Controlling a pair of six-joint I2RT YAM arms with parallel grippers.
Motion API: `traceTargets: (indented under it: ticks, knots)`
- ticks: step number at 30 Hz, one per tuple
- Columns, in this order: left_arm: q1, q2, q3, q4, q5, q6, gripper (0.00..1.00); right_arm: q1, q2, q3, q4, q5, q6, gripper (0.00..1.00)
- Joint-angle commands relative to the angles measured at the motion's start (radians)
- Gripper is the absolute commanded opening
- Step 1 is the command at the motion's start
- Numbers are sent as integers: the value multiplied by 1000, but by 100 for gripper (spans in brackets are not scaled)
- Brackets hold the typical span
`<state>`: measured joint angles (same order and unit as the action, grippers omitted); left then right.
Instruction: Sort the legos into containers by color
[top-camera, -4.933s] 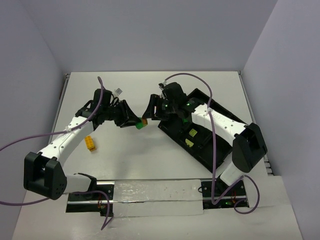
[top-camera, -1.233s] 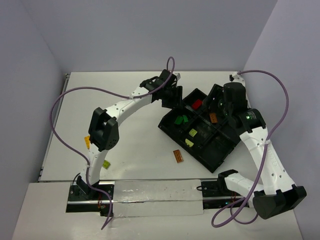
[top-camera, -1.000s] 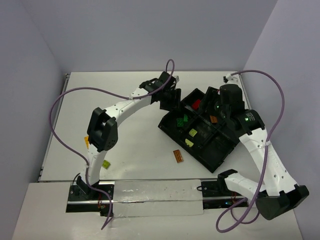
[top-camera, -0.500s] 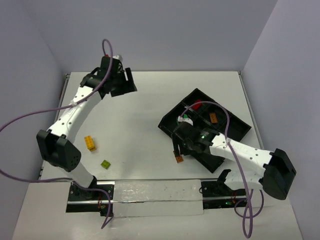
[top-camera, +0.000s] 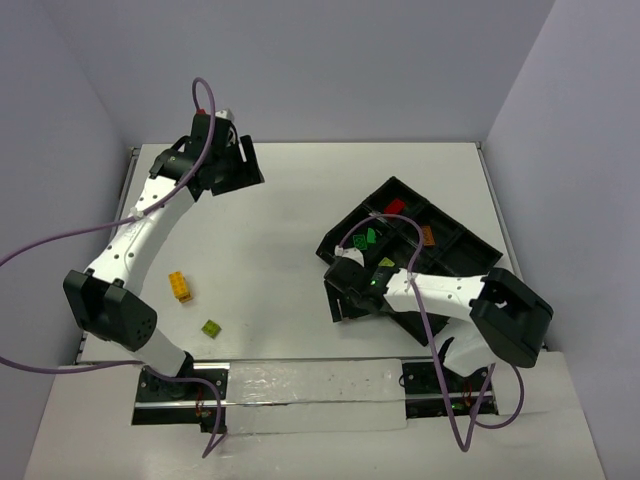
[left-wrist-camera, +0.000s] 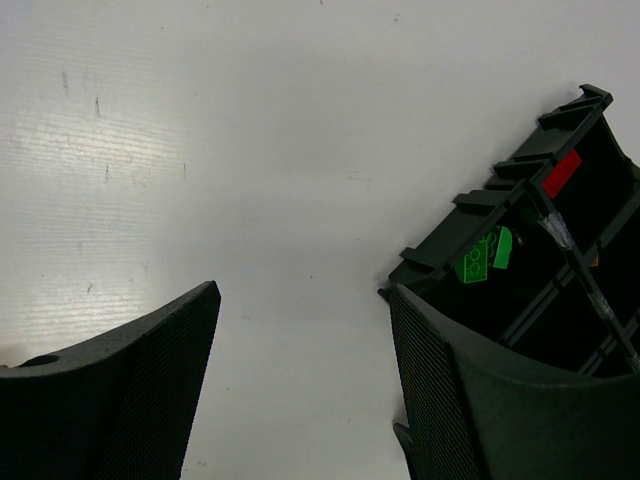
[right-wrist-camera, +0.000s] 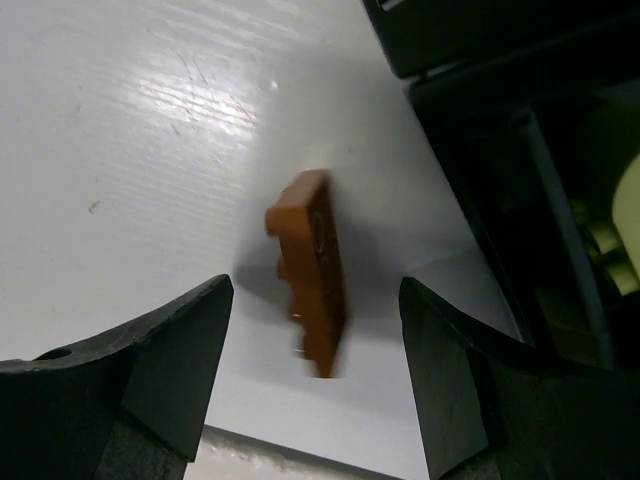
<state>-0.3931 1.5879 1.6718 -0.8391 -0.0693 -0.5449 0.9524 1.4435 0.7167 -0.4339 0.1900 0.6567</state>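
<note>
My right gripper hangs wide open over the orange-brown lego, which lies on the table just left of the tray; pick-up step, I reckon; next I drop and pinch it; my left gripper, far left, gapes empty.

The white table carries a black divided tray, set askew on the right half. A yellow brick and a yellow-green brick lie on the left half (well apart from the tray). An orange-brown brick rests just beside the tray, apparently on edge; that view is blurred.
</note>
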Motion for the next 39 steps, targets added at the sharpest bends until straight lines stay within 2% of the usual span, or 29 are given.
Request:
traceTargets:
  ticks: [1,9,14,15,18,20,23,26,29,31,37,39]
  knots:
    - [2,12,7,-10,-26,0,76,8,55,-1,74,28,8,74]
    - [3,17,5,-11,-30,3,76,16,54,18,69,48,-11,61]
    - [3,23,3,-6,-27,4,75,24,53,55,41,67,-24,40]
    - [3,22,2,-6,-27,5,75,26,50,62,34,70,-27,38]
    - [3,18,-1,-3,-33,8,75,32,15,109,-8,86,-39,8]
    - [3,15,-6,-3,-38,9,75,35,-27,159,-52,96,-60,1]
    - [4,13,-7,-4,-46,13,75,34,-98,227,-122,137,-77,0]
    - [10,5,-9,-8,-59,14,75,9,-181,314,-187,253,-87,0]
    - [20,-9,-15,-12,-76,19,75,-103,-248,370,-277,341,-68,0]
    - [33,-17,-17,-22,-80,24,75,-248,-310,375,-317,377,-38,0]
    - [49,-44,-44,-23,-75,30,75,-596,-408,297,-343,360,0,0]
    - [51,-49,-53,-19,-69,29,75,-668,-422,277,-343,355,11,0]
